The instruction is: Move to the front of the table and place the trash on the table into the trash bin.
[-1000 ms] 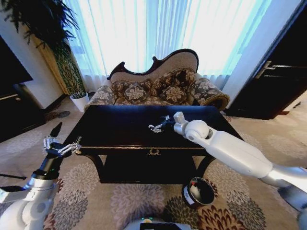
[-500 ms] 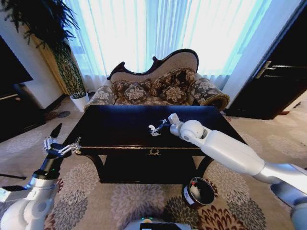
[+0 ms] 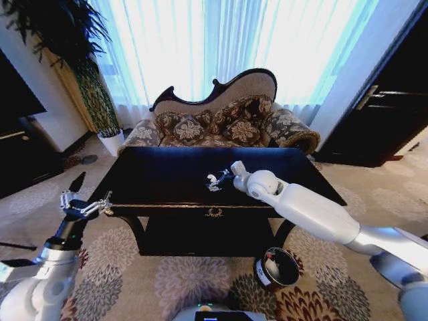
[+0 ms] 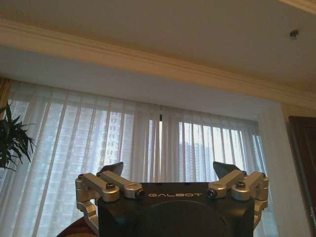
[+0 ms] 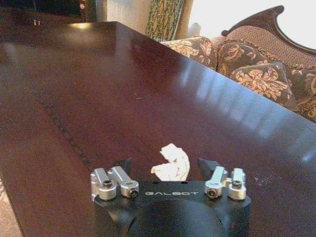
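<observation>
Right end effector (image 5: 169, 170) spread, straddling paper ball (image 5: 172, 161) mid-table (image 5: 98, 98). Left end effector (image 4: 168, 173) spread, parked aloft. Risk: glossy top, ball skids from closing fingers.

Living room — patterned sofa (image 3: 221, 127), sheer curtains (image 3: 200, 47)

Paper ball (image 5: 172, 162) on bench (image 3: 167, 177), between my right gripper (image 3: 214, 179) jaws. Trash bin (image 3: 276, 267) on floor before bench, right. Sofa (image 3: 221, 124) behind bench.
</observation>
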`<state>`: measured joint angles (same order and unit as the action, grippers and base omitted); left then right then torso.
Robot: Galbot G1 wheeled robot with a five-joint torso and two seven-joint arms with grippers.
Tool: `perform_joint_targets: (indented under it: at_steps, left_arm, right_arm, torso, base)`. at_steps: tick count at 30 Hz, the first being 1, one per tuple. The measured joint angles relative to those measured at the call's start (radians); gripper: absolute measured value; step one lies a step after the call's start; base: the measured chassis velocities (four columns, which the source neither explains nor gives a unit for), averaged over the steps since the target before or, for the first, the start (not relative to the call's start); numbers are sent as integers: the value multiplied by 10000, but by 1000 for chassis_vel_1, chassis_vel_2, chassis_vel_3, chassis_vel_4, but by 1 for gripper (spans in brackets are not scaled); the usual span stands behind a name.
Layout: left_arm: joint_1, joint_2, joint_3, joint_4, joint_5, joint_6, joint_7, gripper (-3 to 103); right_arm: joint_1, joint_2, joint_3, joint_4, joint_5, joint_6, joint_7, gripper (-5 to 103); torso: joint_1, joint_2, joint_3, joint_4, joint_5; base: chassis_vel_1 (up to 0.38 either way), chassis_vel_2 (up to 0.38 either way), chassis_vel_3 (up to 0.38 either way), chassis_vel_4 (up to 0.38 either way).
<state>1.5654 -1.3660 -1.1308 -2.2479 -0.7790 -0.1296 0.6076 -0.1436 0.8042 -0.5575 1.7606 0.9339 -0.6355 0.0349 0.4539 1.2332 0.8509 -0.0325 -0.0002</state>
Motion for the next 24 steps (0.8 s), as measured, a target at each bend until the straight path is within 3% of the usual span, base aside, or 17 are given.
perform_joint_targets:
  at_steps: [1, 3, 10, 12, 14, 18, 20, 24]
  left_arm:
    - [0, -2, 1, -14, -5, 0, 0, 100]
    - [0, -4, 2, -20, -5, 0, 0, 100]
    - [26, 31, -30, -21, -20, -12, 1, 100]
    - [27, 45, -37, -19, -25, -14, 2, 100]
    - [28, 64, -41, -17, -33, -16, 3, 100]
    - [28, 72, -25, -18, -34, -17, 4, 100]
    - [28, 77, 5, -20, -35, -17, 4, 100]
    - [28, 82, 31, -36, -31, -17, 4, 100]
  right_arm:
    - [-11, -6, 1, 0, -6, 8, 0, 66]
    - [-26, -10, 3, -6, -13, 12, -3, 66]
    - [-148, -48, 80, -142, -193, 77, -178, 34]
    - [-175, -70, 105, -144, -212, 87, -218, 34]
    - [-258, -132, 192, -140, -266, 109, -341, 24]
    - [-380, -237, 332, -73, -307, 138, -500, 16]
    - [-480, -335, 472, 14, -322, 172, -654, 7]
    - [-684, -496, 746, 174, -302, 342, -959, 1]
  torso:
    - [-1, 0, 0, 0, 0]
    - [0, 0, 0, 0, 0]
    - [0, 0, 0, 0, 0]
    - [0, 0, 0, 1, 0]
    - [-1, 0, 0, 1, 0]
    - [0, 0, 0, 0, 1]
    - [0, 0, 0, 0, 0]
    - [0, 0, 0, 1, 0]
  base:
    - [0, 0, 0, 0]
    - [0, 0, 0, 0]
    - [0, 0, 0, 0]
    - [0, 0, 0, 0]
    - [0, 0, 0, 0]
    - [0, 0, 0, 0]
    - [0, 0, 0, 0]
    - [0, 0, 0, 0]
